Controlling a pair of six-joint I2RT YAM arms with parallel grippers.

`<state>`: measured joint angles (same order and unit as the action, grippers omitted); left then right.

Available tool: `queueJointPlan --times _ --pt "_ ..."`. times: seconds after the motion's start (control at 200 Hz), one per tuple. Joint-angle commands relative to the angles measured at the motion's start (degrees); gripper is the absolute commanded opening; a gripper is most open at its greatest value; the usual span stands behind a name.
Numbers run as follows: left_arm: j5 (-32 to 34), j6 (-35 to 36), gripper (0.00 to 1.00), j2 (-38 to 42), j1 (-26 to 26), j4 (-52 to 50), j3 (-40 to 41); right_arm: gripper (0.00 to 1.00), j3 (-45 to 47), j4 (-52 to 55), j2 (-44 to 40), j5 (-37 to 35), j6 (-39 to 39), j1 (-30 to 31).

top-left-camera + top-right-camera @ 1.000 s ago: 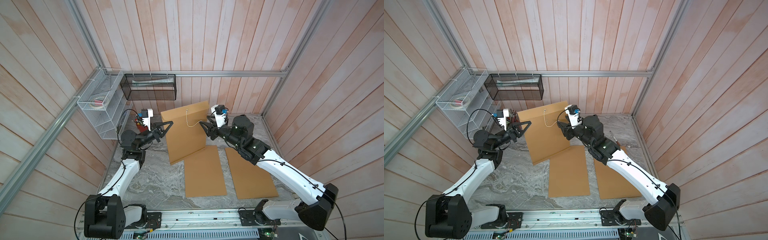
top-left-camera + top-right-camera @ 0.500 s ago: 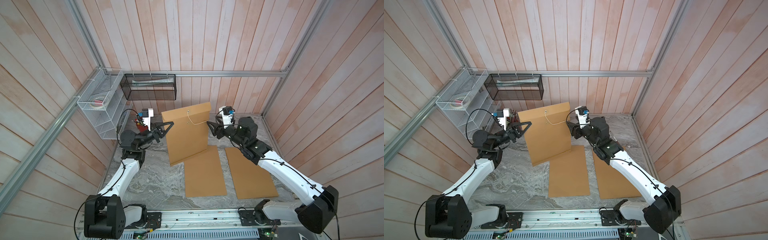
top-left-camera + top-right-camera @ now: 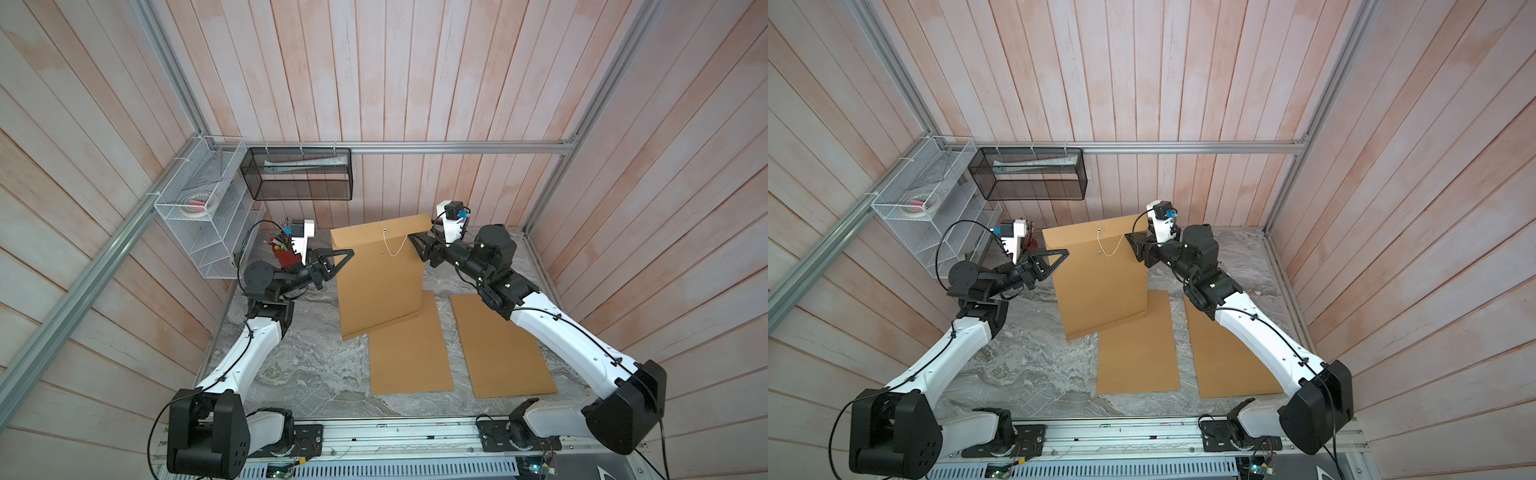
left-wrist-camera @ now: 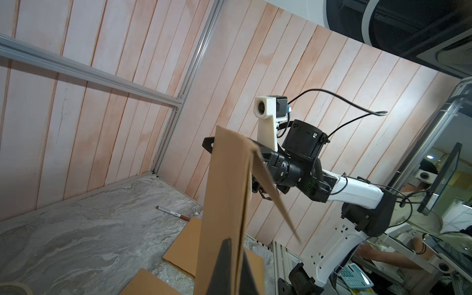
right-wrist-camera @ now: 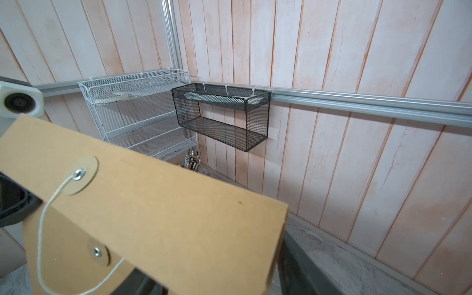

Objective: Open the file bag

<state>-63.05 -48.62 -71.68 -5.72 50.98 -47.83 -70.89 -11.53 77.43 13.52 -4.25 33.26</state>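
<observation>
File bag [image 3: 380,282] is held upright over the table [image 3: 311,365], one side edge clamped by the left gripper [image 3: 347,253]. String [image 3: 392,249] is seen unwound and slack. Flap [image 4: 270,184] is only partly lifted. Right gripper [image 3: 413,241] jaws appear apart at its edge. Full opening is judged outstanding.

Grey marbled tabletop [image 3: 307,374], a flat brown folder [image 3: 409,353], a second folder [image 3: 503,345] beside it, a pen [image 4: 173,213]
</observation>
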Motion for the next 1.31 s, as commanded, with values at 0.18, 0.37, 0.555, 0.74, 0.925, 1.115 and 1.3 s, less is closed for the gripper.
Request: queueJointPlan --times 0.18,0.37,0.555,0.74,0.925,1.115,1.3 --pt "-3.3 4.9 0.0 0.3 -1.0 -3.7 1.1 0.66 -1.8 -4.1 -0.8 9.9 -0.6 -1.8" --pt "-4.5 6.4 0.0 0.8 -1.1 -4.4 1.2 0.66 0.8 -7.6 -2.2 20.2 -3.5 -4.9" --pt "-4.9 7.7 0.0 1.1 -1.1 -4.9 1.0 0.61 1.1 -8.1 -2.5 27.2 -5.1 -6.8" --pt "-5.2 7.8 0.0 1.2 -1.1 -3.7 0.9 0.53 0.8 -7.6 -2.4 31.2 -6.0 -7.8" --pt "-5.6 7.0 0.0 1.3 -1.1 -0.8 1.5 0.53 0.5 -7.4 -2.1 33.4 -6.5 -8.4" --pt "-5.5 6.7 0.0 0.8 -1.1 0.7 1.6 0.38 0.4 -7.2 -2.2 34.9 -6.9 -8.9" --pt "-5.5 5.9 0.0 -0.3 -1.1 2.4 1.7 0.15 0.3 -7.4 -2.7 36.1 -7.3 -9.3"
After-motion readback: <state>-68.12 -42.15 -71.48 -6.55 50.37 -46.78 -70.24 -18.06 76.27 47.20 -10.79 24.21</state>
